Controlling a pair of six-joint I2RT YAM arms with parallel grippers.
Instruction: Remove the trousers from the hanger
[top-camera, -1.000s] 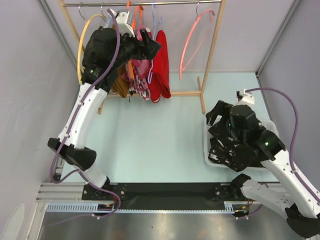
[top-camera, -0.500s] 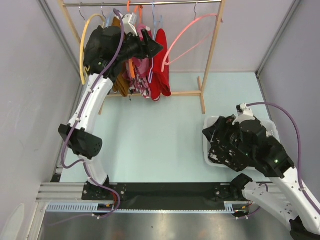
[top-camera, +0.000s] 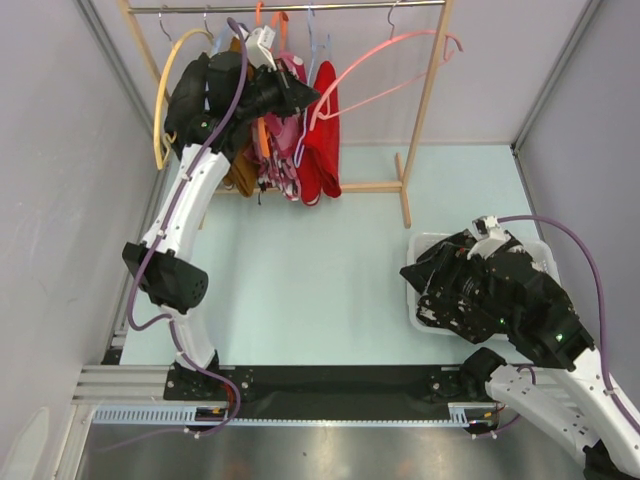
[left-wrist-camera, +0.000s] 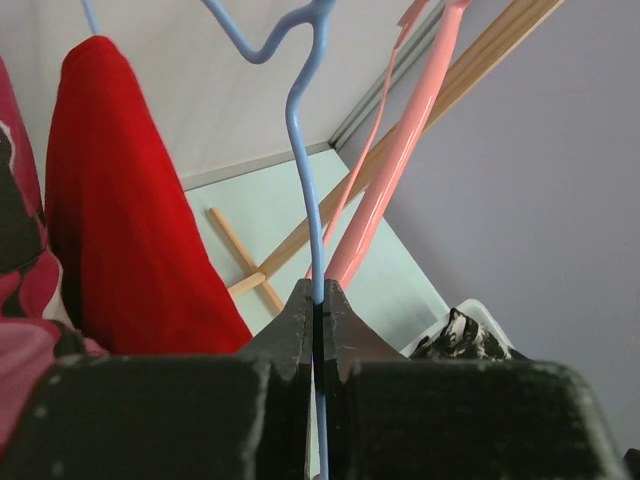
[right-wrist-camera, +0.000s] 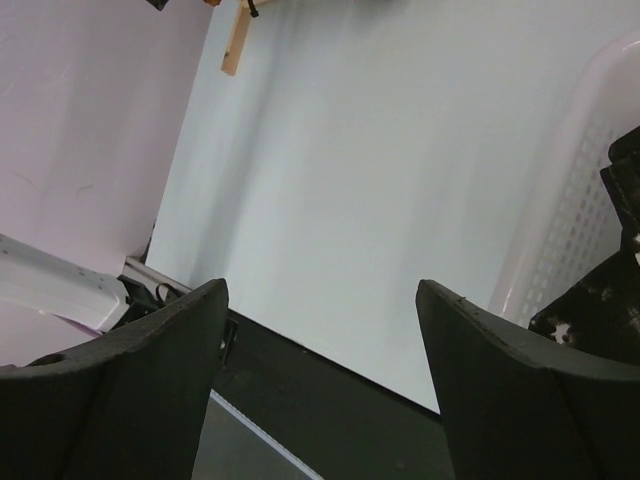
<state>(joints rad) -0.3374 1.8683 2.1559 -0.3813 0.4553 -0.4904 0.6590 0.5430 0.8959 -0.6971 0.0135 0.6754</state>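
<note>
The red trousers (top-camera: 323, 135) hang on a blue wire hanger (top-camera: 311, 35) on the rack, beside my left gripper (top-camera: 300, 98). In the left wrist view the red trousers (left-wrist-camera: 120, 230) fill the left side. There my left gripper (left-wrist-camera: 318, 292) is shut on the blue hanger (left-wrist-camera: 301, 160), its wire pinched between the fingertips. The black trousers with white splotches (left-wrist-camera: 465, 335) lie in the white basket (top-camera: 541, 249). My right gripper (top-camera: 418, 268) hovers at the basket's left side. It is open with nothing between its fingers (right-wrist-camera: 320, 290). Black trousers cloth (right-wrist-camera: 600, 300) shows at that view's right edge.
A wooden rack (top-camera: 427, 95) stands at the back. An empty pink hanger (top-camera: 390, 55) is tilted up to the right, and a yellow hanger (top-camera: 163, 95) hangs at the left. A pink floral garment (top-camera: 283, 140) and a mustard-brown one (top-camera: 240, 175) hang left of the red trousers.
My left gripper has shut on the blue hanger's wire. The pink hanger's low end has swung up to the left. My right arm has shifted over the basket.
</note>
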